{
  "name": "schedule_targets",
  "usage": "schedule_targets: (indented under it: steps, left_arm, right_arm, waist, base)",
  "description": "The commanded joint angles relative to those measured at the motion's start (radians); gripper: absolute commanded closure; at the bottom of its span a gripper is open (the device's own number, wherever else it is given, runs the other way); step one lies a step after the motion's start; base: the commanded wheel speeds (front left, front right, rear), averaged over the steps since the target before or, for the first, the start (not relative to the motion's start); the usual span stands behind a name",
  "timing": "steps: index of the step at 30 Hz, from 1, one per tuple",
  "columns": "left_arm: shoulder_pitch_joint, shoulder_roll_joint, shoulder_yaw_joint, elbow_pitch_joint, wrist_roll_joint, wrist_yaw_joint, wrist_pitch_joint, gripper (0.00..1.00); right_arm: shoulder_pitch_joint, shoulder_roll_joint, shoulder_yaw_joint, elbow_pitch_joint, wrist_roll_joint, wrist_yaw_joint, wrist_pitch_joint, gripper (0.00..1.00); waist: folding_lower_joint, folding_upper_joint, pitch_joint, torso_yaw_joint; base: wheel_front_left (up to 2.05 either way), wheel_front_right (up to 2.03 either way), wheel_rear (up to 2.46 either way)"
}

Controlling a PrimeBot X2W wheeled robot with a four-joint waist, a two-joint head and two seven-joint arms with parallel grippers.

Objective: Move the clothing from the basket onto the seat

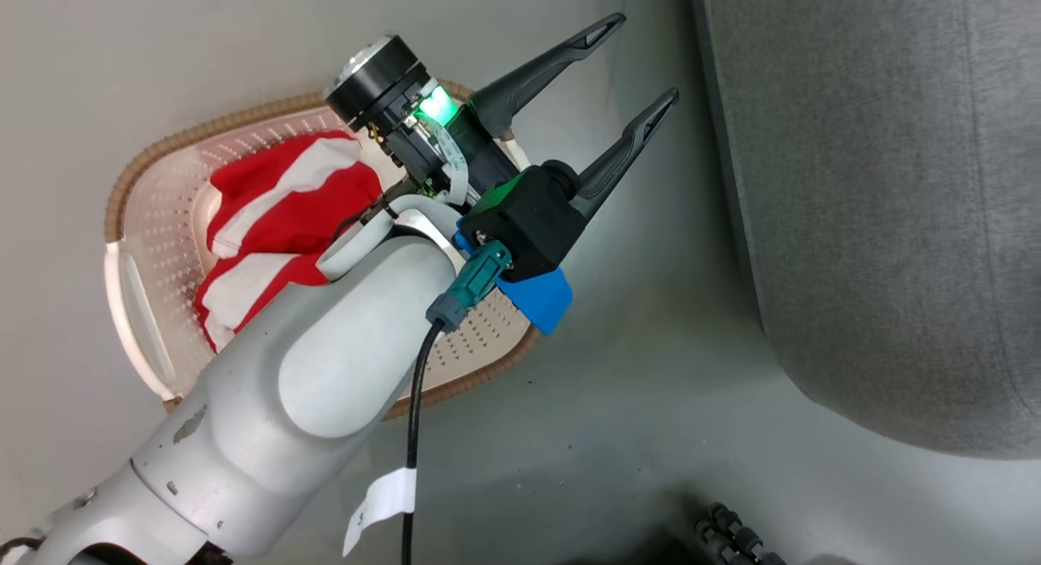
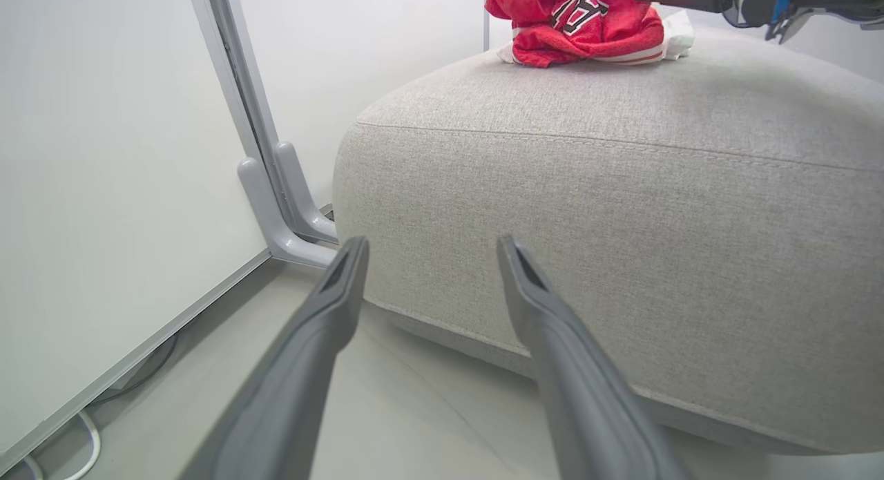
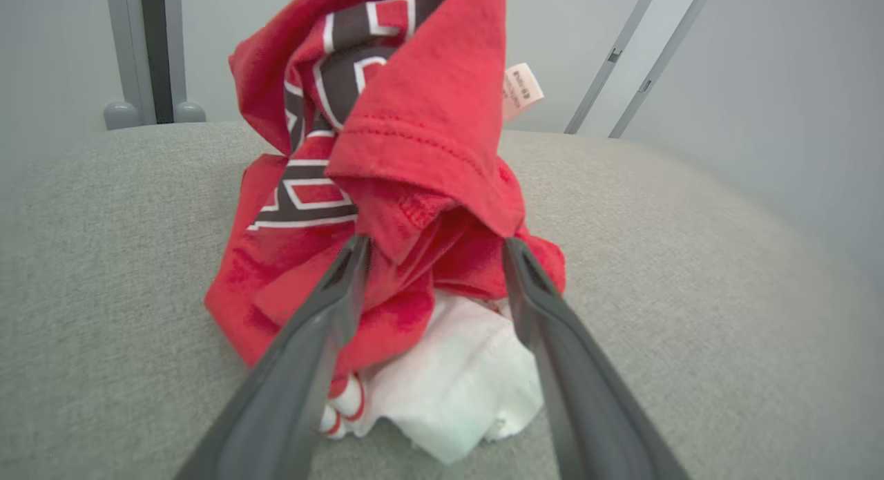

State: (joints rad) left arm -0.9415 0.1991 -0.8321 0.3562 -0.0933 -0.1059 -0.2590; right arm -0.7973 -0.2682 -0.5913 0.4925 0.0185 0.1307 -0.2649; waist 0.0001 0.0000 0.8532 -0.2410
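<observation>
A numbered red garment [image 3: 414, 155] lies bunched on top of the seat [image 3: 103, 259], well in from its edges. The right gripper [image 3: 435, 243] is spread wide with cloth between its fingers, clamping nothing. A red-and-white striped garment [image 1: 285, 207] lies in the basket [image 1: 130, 223]. The left gripper [image 1: 642, 58] hangs released and empty over the floor [image 1: 651, 386], between basket and seat.

Pale grey floor [image 1: 651, 386] underfoot. In the left wrist view, a grey metal post [image 2: 238, 100] stands at ten o'clock against a white wall [image 2: 103, 155]; a white cable [image 2: 99, 442] curls at seven o'clock.
</observation>
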Motion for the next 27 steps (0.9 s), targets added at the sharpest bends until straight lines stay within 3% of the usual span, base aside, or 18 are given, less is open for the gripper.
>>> schedule_targets:
  steps: [1,12,19,27]
  left_arm:
    - [0.010,-0.004,0.005,0.003,-0.008,0.007,-0.006,0.00]
    - [0.137,-0.026,0.095,-0.050,-0.066,0.054,-0.007,0.00]
    - [0.246,-0.039,0.206,-0.087,-0.089,0.089,-0.007,0.00]
    - [0.378,-0.065,0.364,-0.122,-0.092,0.109,-0.007,0.00]
  right_arm:
    - [0.045,0.009,0.005,-0.022,0.010,0.000,0.001,0.00]
    - [0.243,0.069,0.118,-0.256,0.028,0.000,0.000,0.00]
    - [0.306,0.079,0.265,-0.349,0.041,0.000,0.001,0.00]
    - [0.357,0.089,0.413,-0.370,0.041,0.000,0.001,0.00]
  waist:
    - [-0.0001,0.0000,-0.040,-0.003]
    - [-0.0001,0.0000,-0.250,0.005]
    - [-0.0001,0.0000,-0.381,0.065]
    - [-0.0001,0.0000,-0.508,0.145]
  base:
    - [0.00,0.00,0.00]
    - [0.00,0.00,0.00]
    - [0.00,0.00,0.00]
    - [0.00,0.00,0.00]
